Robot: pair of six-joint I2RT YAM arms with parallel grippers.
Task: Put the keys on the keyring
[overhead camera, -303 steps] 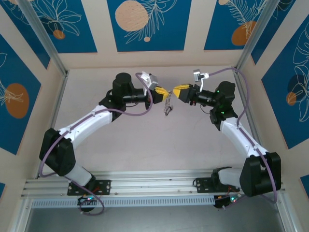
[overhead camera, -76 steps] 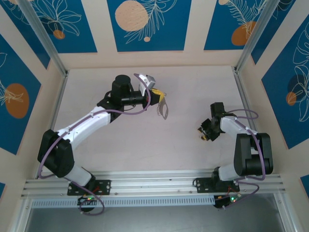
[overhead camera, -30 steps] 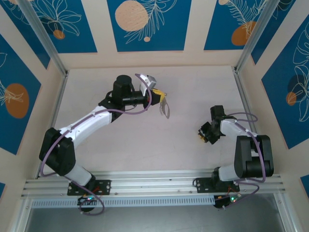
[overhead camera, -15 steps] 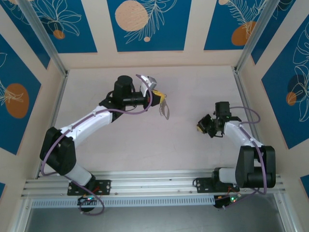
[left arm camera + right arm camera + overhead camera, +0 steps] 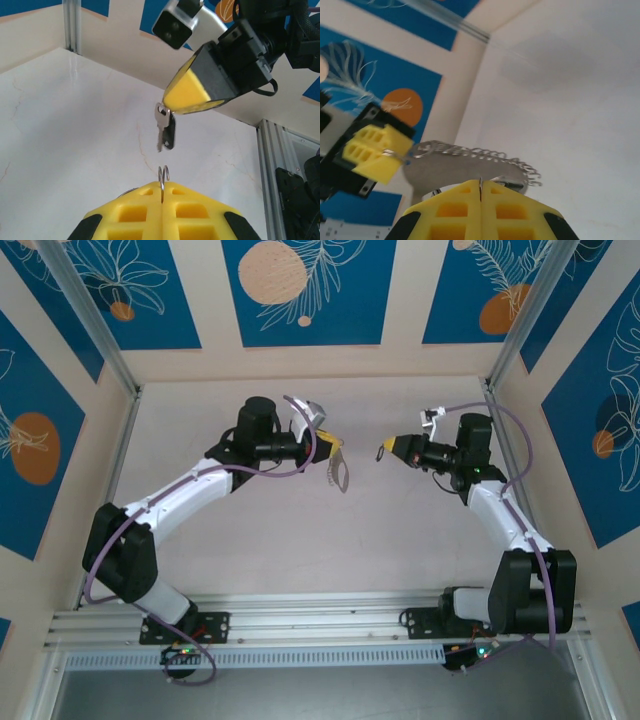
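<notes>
Clamping the left end effector (image 5: 162, 192) shut on a thin wire ring (image 5: 163, 175) at the keyring (image 5: 340, 472) top, letting the oval hang above the worktop (image 5: 300, 540). Pinching the silver key (image 5: 165, 129) in the closed right end effector (image 5: 396, 448), dangling it near the keyring, apart, in mid-air.

- No legible text, label, brand, number or sign in any view.
</notes>
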